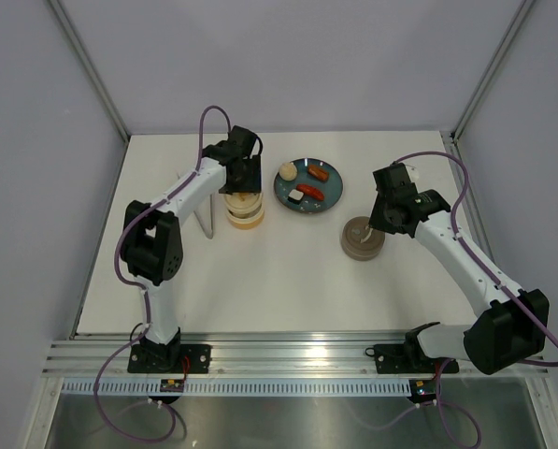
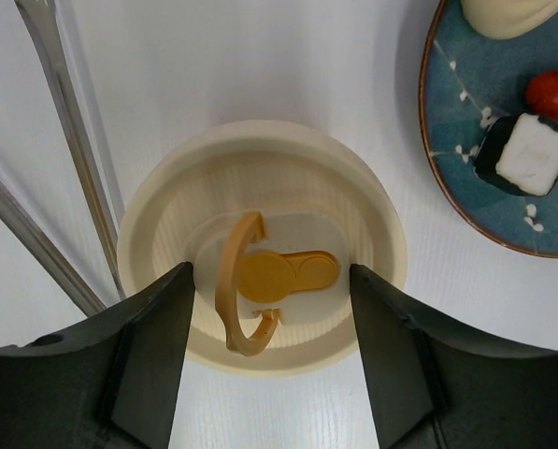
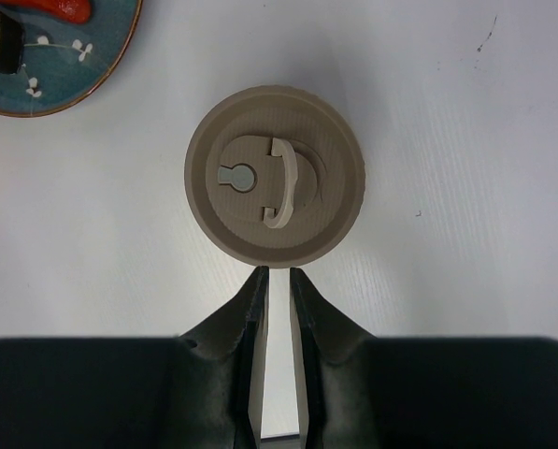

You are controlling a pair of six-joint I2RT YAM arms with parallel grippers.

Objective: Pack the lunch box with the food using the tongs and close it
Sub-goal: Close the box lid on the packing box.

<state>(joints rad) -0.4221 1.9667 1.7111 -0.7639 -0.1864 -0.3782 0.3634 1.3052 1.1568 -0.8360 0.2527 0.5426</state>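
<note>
Tongs (image 1: 207, 223) lying ungripped; L gripper (image 1: 244, 182) is holding the cream box's lid just above the box.
Top view: L gripper hanging over cream box, centre-left, tongs just left of it; food (image 1: 308, 192) sitting on plate (image 1: 336, 200), upper centre; R gripper (image 1: 372, 224) by tan box (image 1: 361, 241).
L wrist: jaws gripping the lid's raised middle, box handle showing btwn them; tongs (image 2: 64, 122) running down left edge, outside the jaws.
R wrist: jaws nearly clenched, thin slit, gripping nothing; tan box just above the tips, mid-frame; no tongs showing.
</note>
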